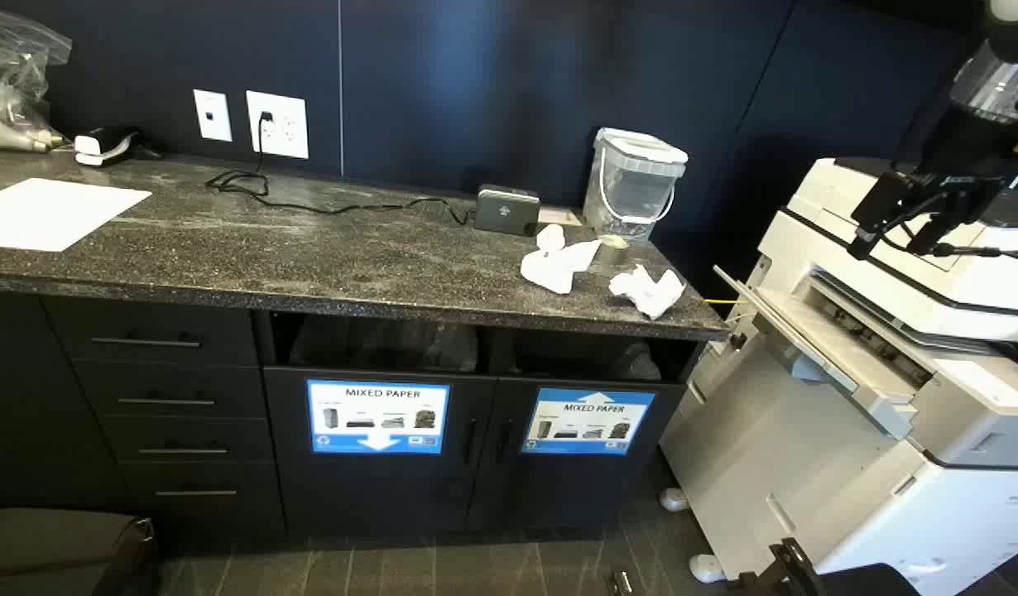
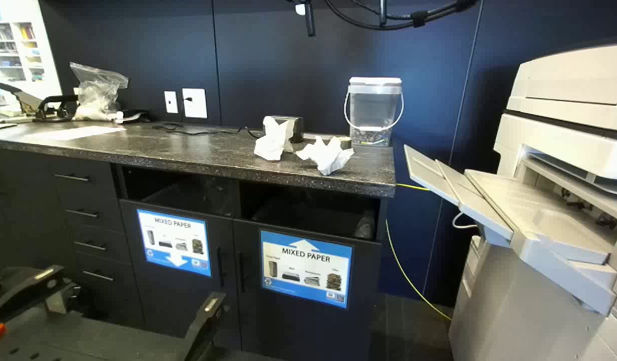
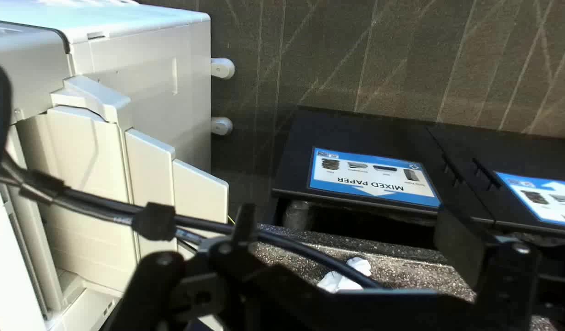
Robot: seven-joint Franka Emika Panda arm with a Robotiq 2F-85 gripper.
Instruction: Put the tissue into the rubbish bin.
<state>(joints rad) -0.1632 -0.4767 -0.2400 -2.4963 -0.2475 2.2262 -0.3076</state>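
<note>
Black two-finger gripper (image 1: 890, 246), spread wide | flattish crumpled white paper tissue (image 1: 648, 291), well apart, near its nine o'clock in an exterior view

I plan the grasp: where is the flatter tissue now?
In both exterior views, the flatter tissue lies right of the taller wad, near the counter's front edge.

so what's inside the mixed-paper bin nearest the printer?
Through the slot of that bin: a dark interior, with a greyish rounded shape at one end, too dim to identify. The door hides everything lower, so contents there can't be told.
</note>
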